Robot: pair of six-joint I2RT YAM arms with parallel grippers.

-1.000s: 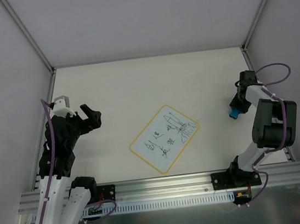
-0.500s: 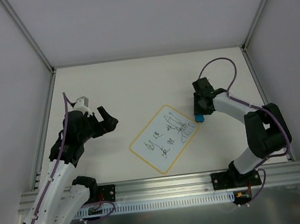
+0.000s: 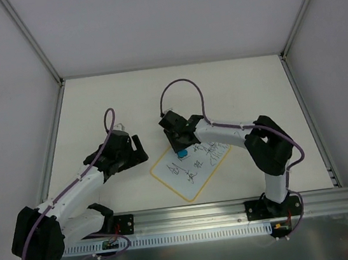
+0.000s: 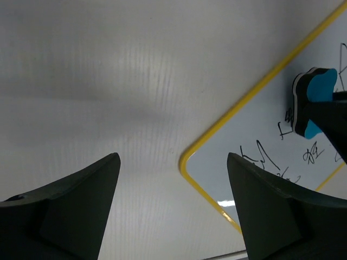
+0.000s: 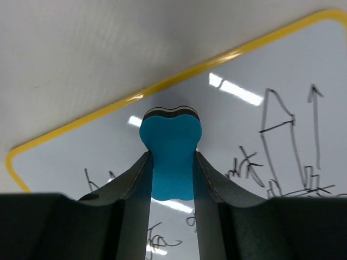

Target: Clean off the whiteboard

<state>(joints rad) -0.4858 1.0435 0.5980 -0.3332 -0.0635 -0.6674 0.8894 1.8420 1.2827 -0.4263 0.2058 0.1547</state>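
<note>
- Top external: right gripper (image 3: 181,147), clamped on the eraser (image 5: 171,138), has swung over the whiteboard (image 3: 185,189); scribbles (image 3: 199,164) intact, wiping can start.
- Left gripper (image 4: 172,162), wide open and empty, has neared its corner.

No word, number or brand can be read anywhere. The whiteboard (image 3: 193,166) carries dark handwritten scribbles (image 5: 282,141) that form no legible characters. One upright stroke in the right wrist view ends in an arrowhead.
</note>
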